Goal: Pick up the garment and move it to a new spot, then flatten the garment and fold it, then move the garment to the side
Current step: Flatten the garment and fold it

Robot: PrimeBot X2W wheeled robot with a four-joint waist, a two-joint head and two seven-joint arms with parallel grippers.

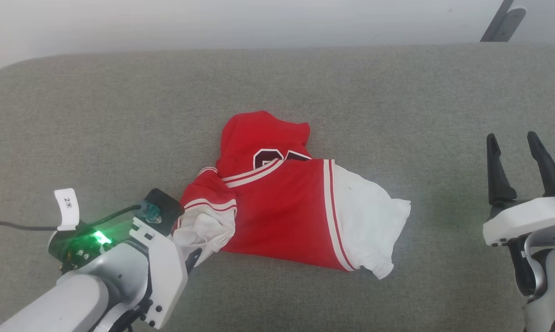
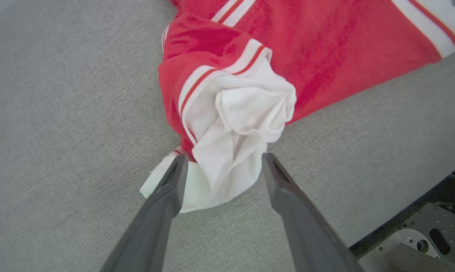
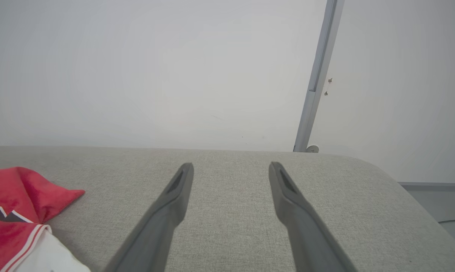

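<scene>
Two arms are on my screens, and I read them from the left. At the lower left of the head view the left gripper (image 2: 223, 156) points in at the garment (image 1: 282, 207), a green light (image 1: 101, 237) glowing on its wrist beside a white tag (image 1: 67, 207), a black cable (image 1: 10, 226) running off the picture's left edge. Through the left wrist camera I see its jaws spread wide, gripping nothing: the bunched white sleeve (image 2: 242, 113) lies loose between the two dark fingers (image 2: 167, 196), one of which overlaps the sleeve's hem. The garment sits crumpled near the middle of the grey fabric worktop (image 1: 121, 115), red body folded over itself, dark white-edged lettering partly showing toward its far side, striped trim crossing it, and the other white sleeve (image 1: 374, 221) spilling out to the right. Well apart from it, at the right edge, the right gripper (image 1: 511, 136) hovers with fingers pointing up the head view, its jaws equally wide and empty, bare worktop between them in the right wrist camera. Beyond the worktop's far right corner a grey post (image 1: 503, 20) rises before a pale wall (image 3: 136, 75).
</scene>
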